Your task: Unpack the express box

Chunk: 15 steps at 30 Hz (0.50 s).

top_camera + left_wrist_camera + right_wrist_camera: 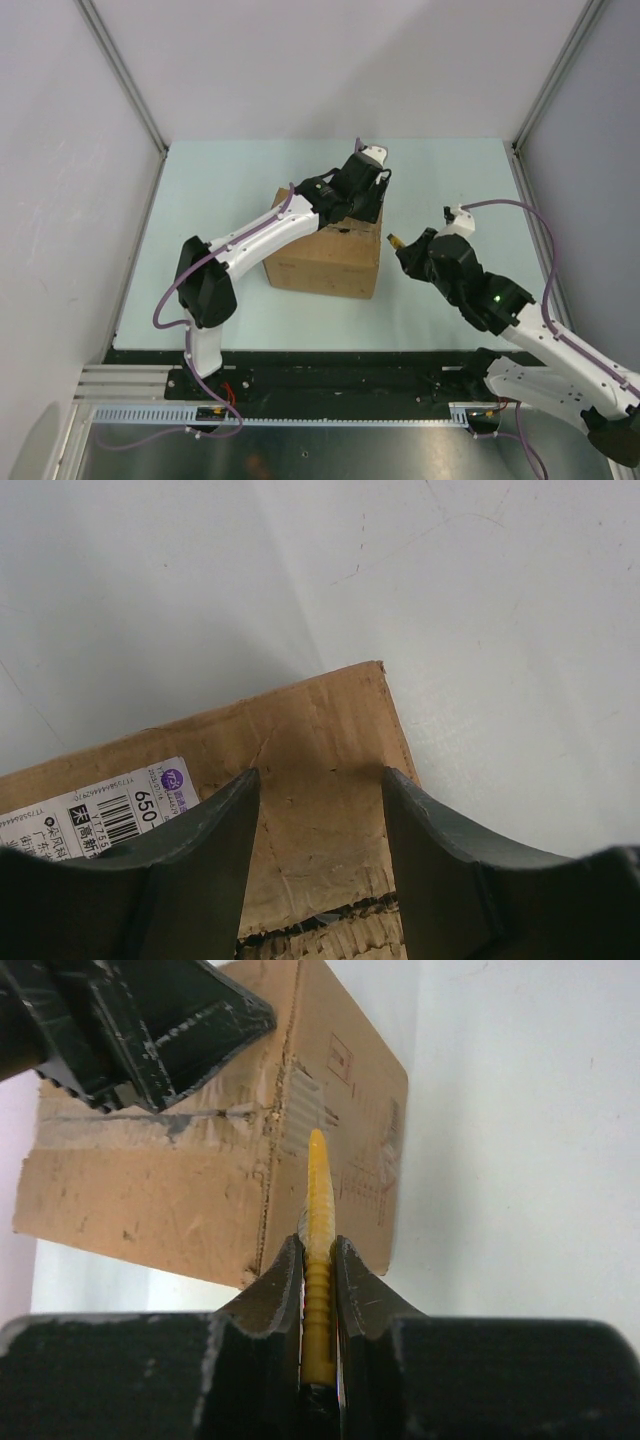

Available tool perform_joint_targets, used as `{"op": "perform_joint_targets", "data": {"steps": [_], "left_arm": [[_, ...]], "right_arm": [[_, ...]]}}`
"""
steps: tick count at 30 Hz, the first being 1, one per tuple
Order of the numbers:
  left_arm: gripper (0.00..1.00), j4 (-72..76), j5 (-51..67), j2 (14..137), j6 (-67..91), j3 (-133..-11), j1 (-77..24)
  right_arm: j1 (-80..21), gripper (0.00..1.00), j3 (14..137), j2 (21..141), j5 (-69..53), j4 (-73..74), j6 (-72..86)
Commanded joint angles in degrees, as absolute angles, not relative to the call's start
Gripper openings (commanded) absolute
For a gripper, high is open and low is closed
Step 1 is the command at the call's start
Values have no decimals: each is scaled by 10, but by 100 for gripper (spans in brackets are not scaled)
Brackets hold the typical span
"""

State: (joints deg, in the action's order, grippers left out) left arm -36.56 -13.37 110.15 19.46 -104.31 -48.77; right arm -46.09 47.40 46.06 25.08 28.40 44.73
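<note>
Sitting near the middle of the pale table [450, 180] is one express box [325, 262], brown corrugated cardboard, with a single white printed label [100, 815] on its top face. Two arms are in view, and each has one gripper. The left gripper [352, 205] hangs over the box's far right top corner with its two jaws spread apart and nothing caught between them. Whether its fingertips [150, 1030] press on the cardboard I cannot tell. The right gripper [405, 245] is just off the box's right side, apart from it. It is clamped tight on one yellow utility knife [318, 1180], whose tip sticks out past the fingers and points at the box's top right edge.
</note>
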Motion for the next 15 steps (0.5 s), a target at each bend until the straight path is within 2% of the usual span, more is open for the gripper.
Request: {"op": "perform_joint_targets", "data": {"steps": [1, 9, 15], "left_arm": [[58, -446, -116, 1139, 206, -1021, -486], [57, -445, -113, 1139, 205, -1022, -486], [54, -445, -114, 1138, 205, -1022, -486]], "right_arm": [[-441, 0, 496, 473, 211, 244, 425], [-435, 0, 496, 461, 220, 200, 410], [-432, 0, 501, 497, 201, 186, 407]]}}
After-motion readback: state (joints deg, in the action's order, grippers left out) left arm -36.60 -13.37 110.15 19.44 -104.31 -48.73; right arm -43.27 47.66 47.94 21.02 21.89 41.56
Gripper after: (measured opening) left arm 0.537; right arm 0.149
